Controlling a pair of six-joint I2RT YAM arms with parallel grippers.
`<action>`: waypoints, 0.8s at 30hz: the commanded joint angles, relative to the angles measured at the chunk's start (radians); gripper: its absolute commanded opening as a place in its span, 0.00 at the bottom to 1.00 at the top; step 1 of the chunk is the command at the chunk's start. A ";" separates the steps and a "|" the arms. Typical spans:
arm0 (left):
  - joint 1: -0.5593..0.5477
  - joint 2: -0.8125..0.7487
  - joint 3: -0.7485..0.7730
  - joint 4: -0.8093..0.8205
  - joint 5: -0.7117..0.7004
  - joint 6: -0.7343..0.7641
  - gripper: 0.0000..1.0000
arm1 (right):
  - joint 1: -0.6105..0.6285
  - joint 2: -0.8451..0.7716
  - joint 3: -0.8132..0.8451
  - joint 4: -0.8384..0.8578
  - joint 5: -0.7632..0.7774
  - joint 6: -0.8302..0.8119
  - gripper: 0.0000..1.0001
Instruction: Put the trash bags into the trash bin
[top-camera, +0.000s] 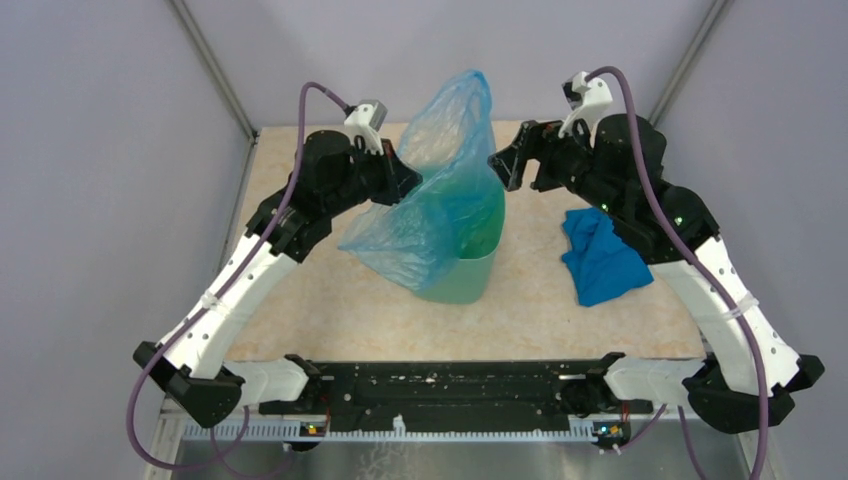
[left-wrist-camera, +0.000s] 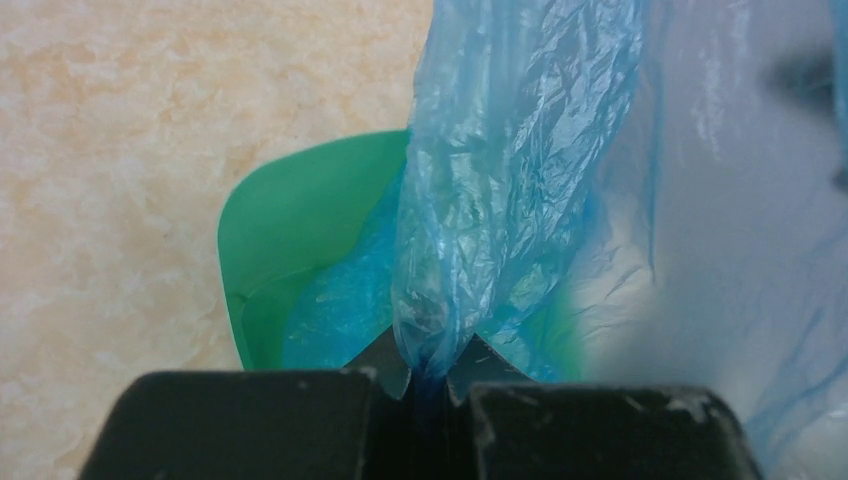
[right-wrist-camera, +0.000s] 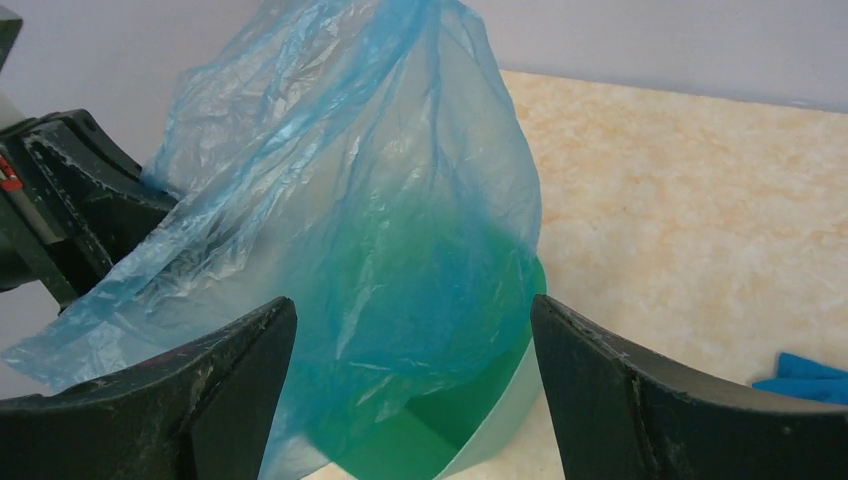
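The light blue translucent trash bag (top-camera: 445, 160) stands up over the mint-green trash bin (top-camera: 470, 270) at the table's middle, partly inside the bin's mouth and partly draped over its left side. My left gripper (top-camera: 405, 180) is shut on a bunched fold of the bag (left-wrist-camera: 500, 200), above the bin's rim (left-wrist-camera: 300, 200). My right gripper (top-camera: 503, 165) is open and empty just right of the bag, its fingers (right-wrist-camera: 620, 390) either side of the bag (right-wrist-camera: 350, 220) and the bin (right-wrist-camera: 480, 430) in the right wrist view.
A crumpled blue cloth (top-camera: 603, 257) lies on the table to the right of the bin, under the right arm; a corner of it shows in the right wrist view (right-wrist-camera: 810, 375). Grey walls enclose the beige table (top-camera: 330, 300) on three sides.
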 joint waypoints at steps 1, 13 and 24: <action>-0.001 -0.001 -0.050 0.070 0.033 -0.021 0.00 | 0.039 0.021 0.031 -0.053 0.065 0.001 0.87; 0.001 0.055 0.041 0.061 0.037 0.004 0.00 | 0.180 0.010 0.003 -0.125 0.176 -0.094 0.84; 0.014 0.039 0.079 0.019 0.036 0.044 0.00 | 0.180 -0.041 -0.339 0.212 0.131 -0.244 0.81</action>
